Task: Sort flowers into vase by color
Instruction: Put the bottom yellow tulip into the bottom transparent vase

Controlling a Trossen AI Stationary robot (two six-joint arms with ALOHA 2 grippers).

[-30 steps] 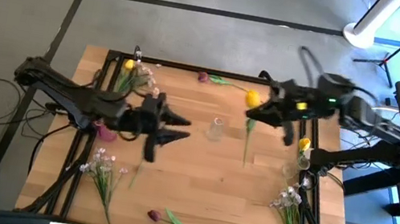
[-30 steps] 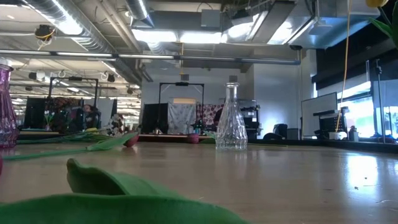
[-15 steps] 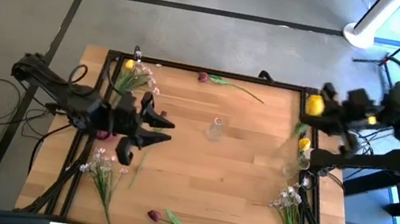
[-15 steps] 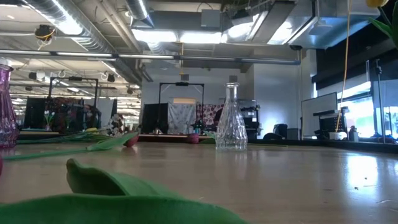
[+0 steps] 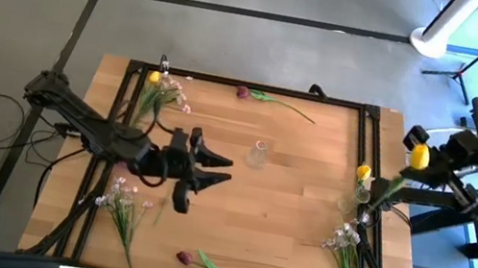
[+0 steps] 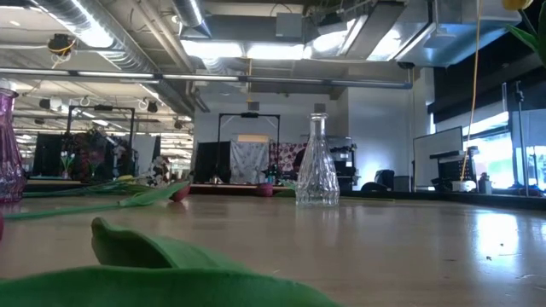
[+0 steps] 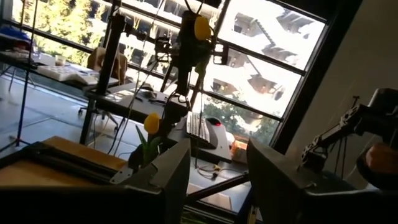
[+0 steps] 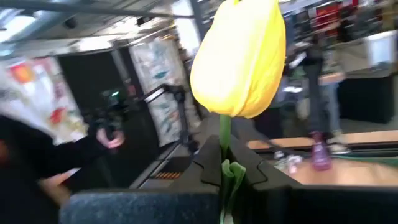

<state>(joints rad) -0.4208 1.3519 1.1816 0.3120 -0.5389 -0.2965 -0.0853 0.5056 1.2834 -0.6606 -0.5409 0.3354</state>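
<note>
Change, right arm: 1 second back the right gripper [image 8: 225,163] hung over the table's far right part with a yellow tulip [image 5: 419,156]; now it has swung out past the table's right edge, fingers shut on the stem, bloom upright above them.
Change, left arm: the left gripper [image 5: 219,170] has shifted a little toward the table's middle; fingers partly open, holding nothing.
Near edge: a dark red tulip [image 5: 185,258] with green leaves lies by the near edge; a white-pink sprig [image 5: 117,197] lies at the near left, another sprig [image 5: 344,239] at the near right.
Middle: a clear glass vase [image 5: 258,154] stands upright, just beyond the left gripper's fingertips.
Left edge: a pink vase [image 6: 8,145] stands there.
Right edge: a second yellow tulip [image 5: 364,173] stands in a clear vase [image 5: 357,194].
Far edge: a red tulip [image 5: 243,92] lies along it; a yellow tulip and sprig [image 5: 157,86] lie at the far left corner.
Table: pale wood planks [image 5: 284,215] in a dark frame.
Room: grey floor around the table; ceiling ducts, strip lights and dark stands behind; large windows to one side.
</note>
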